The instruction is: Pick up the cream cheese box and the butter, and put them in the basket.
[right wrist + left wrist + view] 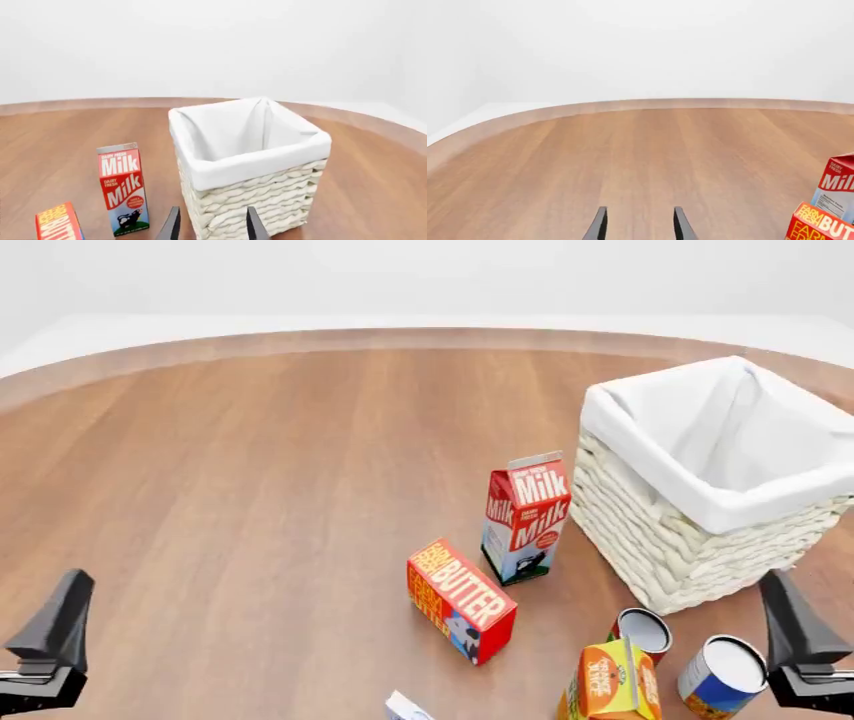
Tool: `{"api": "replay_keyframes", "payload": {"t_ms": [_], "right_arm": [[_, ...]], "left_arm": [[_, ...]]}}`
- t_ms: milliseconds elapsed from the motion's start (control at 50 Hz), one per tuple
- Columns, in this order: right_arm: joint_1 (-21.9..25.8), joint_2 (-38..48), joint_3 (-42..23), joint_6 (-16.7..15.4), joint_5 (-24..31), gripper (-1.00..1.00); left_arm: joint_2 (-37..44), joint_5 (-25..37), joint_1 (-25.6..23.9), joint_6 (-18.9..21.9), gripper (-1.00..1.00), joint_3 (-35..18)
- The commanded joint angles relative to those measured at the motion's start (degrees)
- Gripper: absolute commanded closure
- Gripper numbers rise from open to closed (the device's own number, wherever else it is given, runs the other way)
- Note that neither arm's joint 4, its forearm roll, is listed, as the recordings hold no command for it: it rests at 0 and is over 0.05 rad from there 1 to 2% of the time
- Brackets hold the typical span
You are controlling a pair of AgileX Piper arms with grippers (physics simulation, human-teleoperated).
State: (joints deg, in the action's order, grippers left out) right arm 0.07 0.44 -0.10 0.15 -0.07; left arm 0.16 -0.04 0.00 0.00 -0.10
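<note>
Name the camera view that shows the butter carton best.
The front view: the whole butter lies on the table beside the milk carton, lettering readable. The left wrist view catches only part of it at the frame's edge; the right wrist view shows just one cropped end.

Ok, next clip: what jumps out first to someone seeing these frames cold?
The big white basket on the table's right side, its liner showing nothing inside. Just left of it stands the red milk carton, with the butter lying on its side nearer the arms. Both grippers sit low at the near corners, holding nothing.
</note>
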Motion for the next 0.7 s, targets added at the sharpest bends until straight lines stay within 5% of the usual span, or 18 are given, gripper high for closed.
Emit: {"api": "replay_keyframes", "payload": {"t_ms": [20, 160, 360, 400, 460, 580, 700], "right_arm": [[0.13, 3.14, -0.19, 0.36, -1.37, -1.0], [2.67, 5.18, -8.16, 1.93, 2.72, -1.0], [11.53, 10.19, -21.97, -1.75, 10.2, -1.0], [12.66, 14.22, -24.86, 0.18, 12.0, -1.0], [17.71, 15.53, -28.37, -2.29, 13.24, -1.0], [25.34, 26.04, -35.78, 3.61, 16.68, -1.0], [30.11, 31.14, -41.09, 0.49, 18.73, -1.0]], "left_arm": [[0.25, -0.06, 0.0, 0.0, -1.0, -0.15], [0.25, -0.06, 0.0, 0.0, -1.0, -0.15], [0.25, -0.06, 0.0, 0.0, -1.0, -0.15], [0.25, -0.06, 0.0, 0.0, -1.0, -0.15], [0.25, -0.06, 0.0, 0.0, -1.0, -0.15], [0.25, -0.06, 0.0, 0.0, -1.0, -0.15], [0.25, -0.06, 0.0, 0.0, -1.0, -0.15]]}}
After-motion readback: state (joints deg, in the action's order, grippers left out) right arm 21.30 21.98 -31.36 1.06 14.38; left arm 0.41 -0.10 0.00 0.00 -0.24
